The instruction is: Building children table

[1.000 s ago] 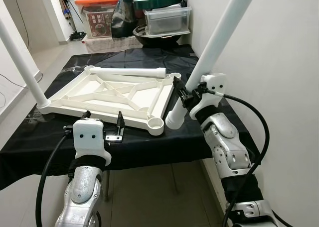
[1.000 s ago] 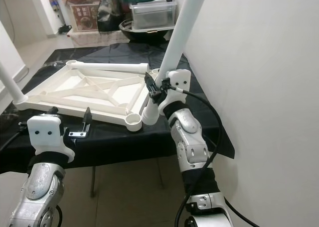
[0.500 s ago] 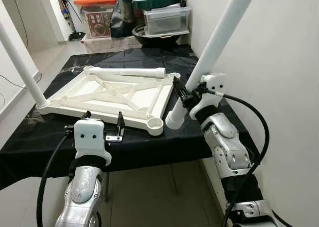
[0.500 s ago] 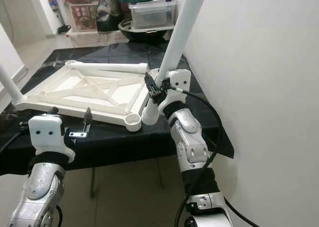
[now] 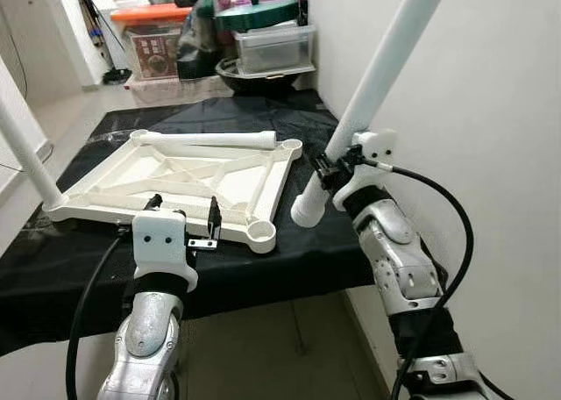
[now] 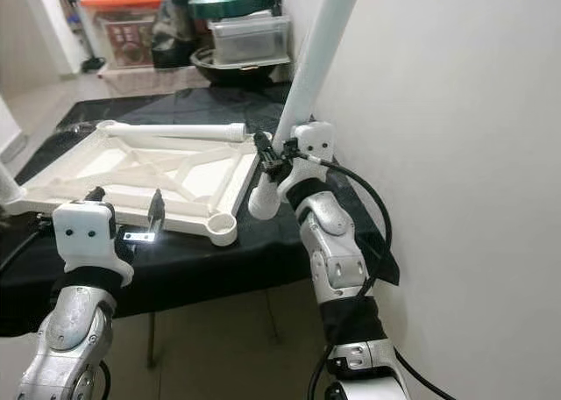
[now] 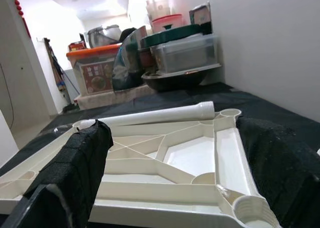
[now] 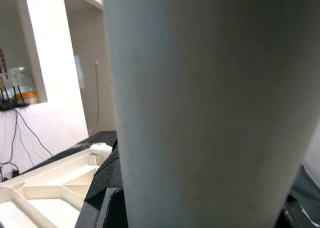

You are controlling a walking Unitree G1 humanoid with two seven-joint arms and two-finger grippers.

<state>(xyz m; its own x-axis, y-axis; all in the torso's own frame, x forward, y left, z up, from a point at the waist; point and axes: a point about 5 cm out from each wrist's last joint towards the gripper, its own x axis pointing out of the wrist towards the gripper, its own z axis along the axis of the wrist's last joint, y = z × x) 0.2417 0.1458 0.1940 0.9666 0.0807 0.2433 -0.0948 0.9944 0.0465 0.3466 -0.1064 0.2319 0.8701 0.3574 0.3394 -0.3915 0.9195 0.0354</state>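
My right tool [image 5: 323, 167] is clamped on the table leg [image 5: 372, 102], which I should line up squarely over the tabletop's [image 5: 166, 167] corner socket [image 5: 259, 231], left tool [image 5: 184, 214] apart.

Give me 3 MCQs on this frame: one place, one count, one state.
1. Where does the loose white leg lie?
A. along the far edge of the upturned tabletop
B. on the floor
C. in the left gripper

2. How many legs stand fitted in the tabletop's corner sockets?
A. three
B. one
C. none

3. What state is the right gripper in?
A. open, holding nothing
B. shut on a white leg
C. shut on the black cloth

Key: 1 A, it rests across the frame's far side. 2 B, only the near-left leg stands; the near-right socket is bare. 3 B, its fingers clamp the tilted leg near its lower end.
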